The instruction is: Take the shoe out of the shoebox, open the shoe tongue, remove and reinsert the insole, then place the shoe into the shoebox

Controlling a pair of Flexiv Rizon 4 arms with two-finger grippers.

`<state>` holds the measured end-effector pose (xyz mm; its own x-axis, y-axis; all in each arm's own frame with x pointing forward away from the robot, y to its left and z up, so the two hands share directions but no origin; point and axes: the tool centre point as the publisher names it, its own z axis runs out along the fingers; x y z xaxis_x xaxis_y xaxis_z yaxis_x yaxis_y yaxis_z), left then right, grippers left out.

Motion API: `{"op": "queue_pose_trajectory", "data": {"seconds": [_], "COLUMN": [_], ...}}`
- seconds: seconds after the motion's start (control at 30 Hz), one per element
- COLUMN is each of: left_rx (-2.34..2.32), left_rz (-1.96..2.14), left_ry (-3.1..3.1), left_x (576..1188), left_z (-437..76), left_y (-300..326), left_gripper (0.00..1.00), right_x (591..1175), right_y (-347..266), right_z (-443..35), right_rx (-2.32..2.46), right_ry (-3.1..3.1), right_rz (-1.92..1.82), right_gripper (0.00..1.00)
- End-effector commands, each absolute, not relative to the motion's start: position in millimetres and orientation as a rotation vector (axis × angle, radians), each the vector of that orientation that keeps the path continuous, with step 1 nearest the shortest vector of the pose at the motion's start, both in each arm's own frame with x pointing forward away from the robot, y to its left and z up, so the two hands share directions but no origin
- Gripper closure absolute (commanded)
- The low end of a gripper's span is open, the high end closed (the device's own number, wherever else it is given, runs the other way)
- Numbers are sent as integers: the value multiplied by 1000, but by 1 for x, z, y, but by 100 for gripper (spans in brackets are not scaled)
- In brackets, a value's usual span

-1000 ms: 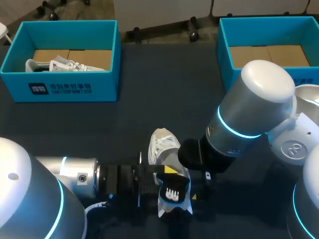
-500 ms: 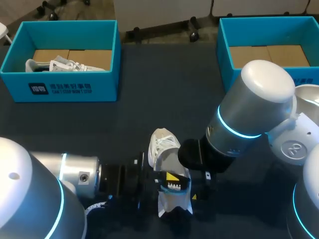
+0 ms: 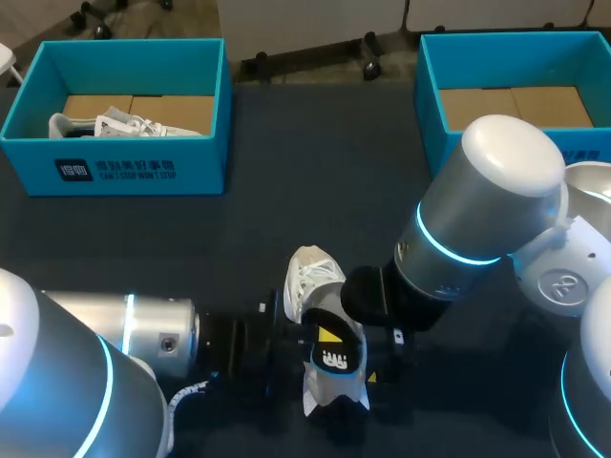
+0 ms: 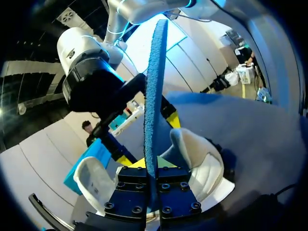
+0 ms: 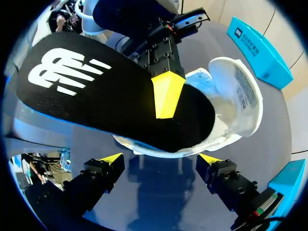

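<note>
A white shoe [image 3: 313,282] lies on the dark table near its front edge, with its opening towards my right gripper [image 5: 159,161]. My left gripper [image 3: 323,336] comes in from the left and is shut on the black insole [image 5: 96,91], which slants up out of the shoe's [image 5: 236,103] heel. From the left wrist the insole [image 4: 152,110] shows edge-on, blue underneath, pinched between the left gripper [image 4: 151,166] fingers. The right gripper stands open just in front of the shoe, with nothing between its yellow tips.
A blue shoebox [image 3: 124,167] at the back left holds another white shoe [image 3: 124,124]. A second blue shoebox [image 3: 458,57] with a bare cardboard floor stands at the back right. My right arm's big elbow [image 3: 492,186] hangs over the table's right half.
My left gripper has closed on the insole and pushed slightly right. The insole has tipped and gone down a little further into the shoe. The right arm has not moved.
</note>
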<state>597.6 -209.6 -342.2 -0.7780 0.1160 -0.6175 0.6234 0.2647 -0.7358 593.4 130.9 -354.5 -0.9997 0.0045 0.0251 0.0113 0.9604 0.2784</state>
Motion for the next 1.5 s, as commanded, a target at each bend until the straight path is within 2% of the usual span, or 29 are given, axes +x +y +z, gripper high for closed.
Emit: {"op": "queue_pose_trajectory", "data": {"seconds": [0.03,0.47,0.53,0.67,1.1,1.17,1.2,1.23,1.5], "left_rx": [662,597,588,569,580,592,599,608,697], "left_rz": [-1487,-1509,-1525,-1556,-1592,-1591,-1592,-1594,-1506], "left_ry": [2109,2112,2112,2114,2116,2118,2116,2114,2025], "left_x": [604,610,608,601,582,581,581,582,591], "left_z": [-352,-349,-345,-337,-325,-327,-328,-330,-348], "left_y": [-219,-209,-207,-202,-205,-207,-208,-210,-214], "left_gripper": [100,99,84,74,77,85,96,100,100], "right_x": [593,593,593,593,593,593,593,593,593], "right_y": [132,132,132,132,132,132,132,132,132], "right_z": [-356,-356,-356,-356,-356,-356,-356,-356,-356], "right_rx": [-13,-13,-13,-13,-13,-13,-13,-13,-13], "right_ry": [-3088,-3088,-3088,-3088,-3088,-3088,-3088,-3088,-3088], "right_rz": [-438,-438,-438,-438,-438,-438,-438,-438,-438], "right_gripper": [0,0,0,0,0,0,0,0,0]}}
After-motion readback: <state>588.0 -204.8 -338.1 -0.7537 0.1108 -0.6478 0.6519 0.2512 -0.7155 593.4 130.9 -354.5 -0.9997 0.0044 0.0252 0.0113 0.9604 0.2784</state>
